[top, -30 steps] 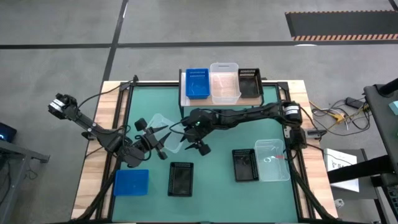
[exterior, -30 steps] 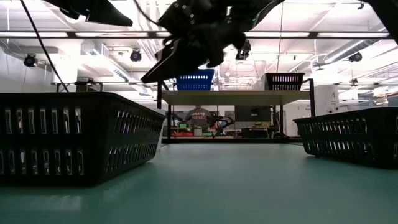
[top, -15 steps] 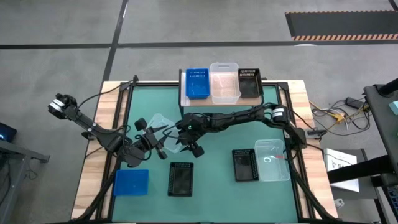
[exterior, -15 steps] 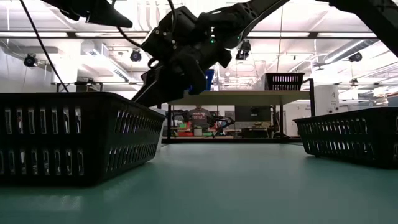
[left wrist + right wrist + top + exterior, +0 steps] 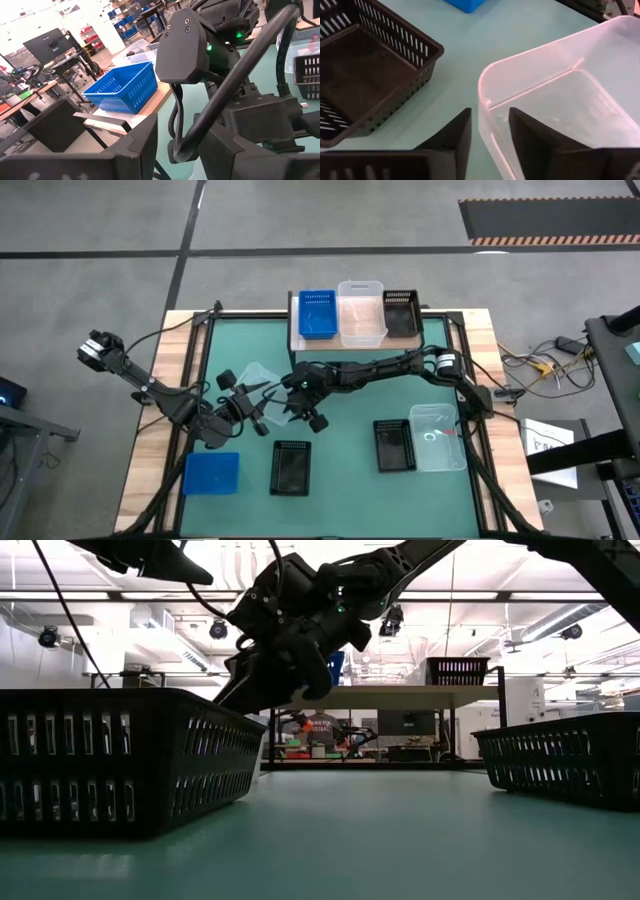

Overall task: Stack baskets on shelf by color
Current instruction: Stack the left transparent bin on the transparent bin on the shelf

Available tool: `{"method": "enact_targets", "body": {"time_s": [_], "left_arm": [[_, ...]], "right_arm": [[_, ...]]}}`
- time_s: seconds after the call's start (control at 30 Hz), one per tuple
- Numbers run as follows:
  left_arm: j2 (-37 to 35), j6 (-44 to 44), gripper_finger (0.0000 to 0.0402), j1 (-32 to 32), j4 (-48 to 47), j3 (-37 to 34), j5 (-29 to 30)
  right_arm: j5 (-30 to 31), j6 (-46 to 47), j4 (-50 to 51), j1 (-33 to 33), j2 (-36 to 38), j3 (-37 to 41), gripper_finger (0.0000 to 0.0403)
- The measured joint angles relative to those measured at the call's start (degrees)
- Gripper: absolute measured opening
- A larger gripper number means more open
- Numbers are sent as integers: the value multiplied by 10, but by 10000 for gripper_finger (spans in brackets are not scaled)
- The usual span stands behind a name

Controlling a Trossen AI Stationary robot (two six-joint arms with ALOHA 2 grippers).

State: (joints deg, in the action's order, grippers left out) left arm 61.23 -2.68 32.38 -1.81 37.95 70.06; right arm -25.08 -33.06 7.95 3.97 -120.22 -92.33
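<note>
Up on the shelf [image 5: 294, 330] at the far edge of the counter [image 5: 350, 480], three baskets sit side by side: a blue basket [image 5: 318, 313], a clear basket [image 5: 361, 311] and a black basket [image 5: 401, 312]. From straight above I can't tell whether any of them already has a second one nested inside, so I'd call the job roughly a third done at best, one starter per colour. Down on the green counter there is still plenty waiting: a second blue basket [image 5: 211, 473] at the near left corner, two black mesh baskets [image 5: 291, 467] and [image 5: 394, 444] near the front, and a clear one [image 5: 437, 437] at the right, touching the black one beside it. The piece in play is the tilted clear basket [image 5: 560, 105] in the middle of the counter. The right claw [image 5: 487, 132] is at it now, fingers parted and straddling its rim, one outside and one inside the wall, not yet pinched down as far as I can see. The left claw [image 5: 258, 412] is just on the other side of that same basket; whether it is gripping or released I can't tell. My guess is this clear one goes up next, with four more to follow.
</note>
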Motion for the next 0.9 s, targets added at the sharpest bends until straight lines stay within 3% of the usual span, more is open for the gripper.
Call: {"method": "enact_targets", "body": {"time_s": [0.27, 0.57, 0.9], "left_arm": [[0, 0, 111, 0, 1, 0, 0], [0, 0, 111, 0, 1, 0, 0], [0, 0, 111, 0, 1, 0, 0]], "right_arm": [[-4, -24, 3, -1, -1, 0, 17], [-2, -26, 23, -8, 11, 1, 11], [18, -29, 164, -34, 120, 3, 9]]}}
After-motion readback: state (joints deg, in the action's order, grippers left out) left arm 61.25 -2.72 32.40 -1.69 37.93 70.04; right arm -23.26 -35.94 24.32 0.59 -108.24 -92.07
